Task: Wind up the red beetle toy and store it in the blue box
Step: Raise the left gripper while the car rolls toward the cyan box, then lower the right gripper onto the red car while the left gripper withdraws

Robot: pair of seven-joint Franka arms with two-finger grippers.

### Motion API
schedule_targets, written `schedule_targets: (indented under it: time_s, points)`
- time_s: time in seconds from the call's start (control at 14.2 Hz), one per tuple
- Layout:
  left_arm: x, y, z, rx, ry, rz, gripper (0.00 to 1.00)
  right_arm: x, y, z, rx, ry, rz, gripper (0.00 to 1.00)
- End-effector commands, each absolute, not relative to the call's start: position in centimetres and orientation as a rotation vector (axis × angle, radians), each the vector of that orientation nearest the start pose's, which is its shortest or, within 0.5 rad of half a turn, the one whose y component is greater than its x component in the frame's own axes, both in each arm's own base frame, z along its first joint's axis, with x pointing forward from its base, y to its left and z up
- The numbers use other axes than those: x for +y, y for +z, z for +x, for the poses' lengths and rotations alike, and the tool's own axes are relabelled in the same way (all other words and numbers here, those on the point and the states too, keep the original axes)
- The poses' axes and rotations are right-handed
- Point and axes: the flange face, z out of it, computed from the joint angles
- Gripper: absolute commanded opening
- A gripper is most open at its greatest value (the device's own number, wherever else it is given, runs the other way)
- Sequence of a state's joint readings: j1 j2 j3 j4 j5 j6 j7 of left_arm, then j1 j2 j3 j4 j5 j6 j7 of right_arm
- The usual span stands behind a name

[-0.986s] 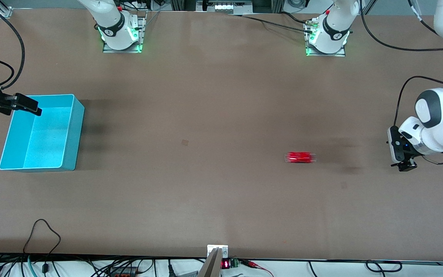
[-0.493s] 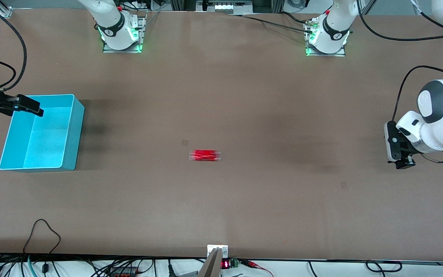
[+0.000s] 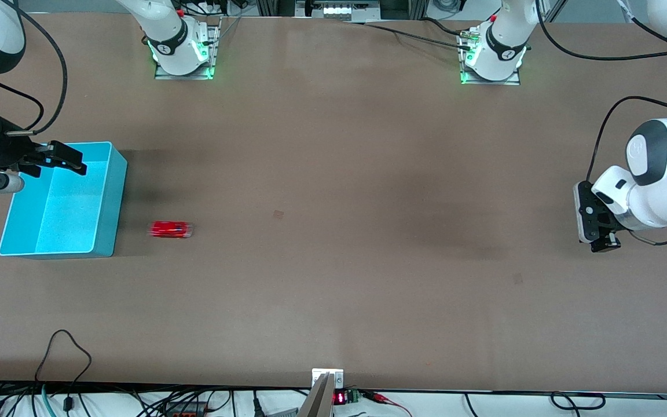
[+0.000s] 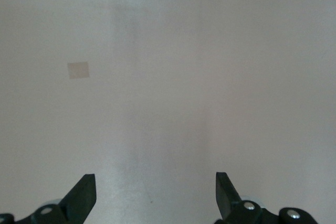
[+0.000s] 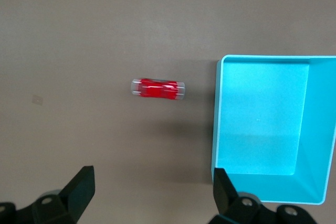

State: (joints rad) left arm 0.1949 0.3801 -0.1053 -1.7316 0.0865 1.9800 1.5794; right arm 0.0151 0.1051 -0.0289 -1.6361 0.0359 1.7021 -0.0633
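Note:
The red beetle toy (image 3: 170, 230) stands on the bare table close beside the blue box (image 3: 114, 202), toward the left arm's end of it, and looks blurred. The right wrist view shows the toy (image 5: 157, 88) a short gap from the box's wall (image 5: 217, 119); the box is empty. My right gripper (image 3: 73, 163) is open and empty, just beside the box's wall on the side facing the toy. My left gripper (image 3: 604, 244) is open and empty, over bare table at the left arm's end, far from the toy.
A small square mark (image 3: 278, 215) lies on the table's middle and also shows in the right wrist view. Cables and a small display (image 3: 339, 397) run along the table's front edge. The arm bases stand along the edge farthest from the front camera.
The toy has rolled across the table from near the left arm's end to just beside the blue box. The right gripper shifted a little beside the box; the left gripper drew back slightly.

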Motion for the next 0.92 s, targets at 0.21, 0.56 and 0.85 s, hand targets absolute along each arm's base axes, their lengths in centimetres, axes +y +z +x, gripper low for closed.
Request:
schedule_targets:
  time_s: [0.21, 0.56, 0.85]
  points:
    - [5.6, 37.7, 64.1, 2.147, 0.246, -2.382, 1.00, 1.9, 51.7, 58.7, -0.130, 0.156, -3.081, 1.00]
    - [3.1, 42.1, 64.8, 1.904, 0.305, -2.577, 1.00, 1.9, 42.4, 56.4, -0.466, 0.270, -3.016, 1.00]
    - [0.2, 46.3, 64.6, 1.553, 0.376, -2.800, 1.00, -0.2, 35.7, 54.4, -0.889, 0.164, -2.929, 1.00]
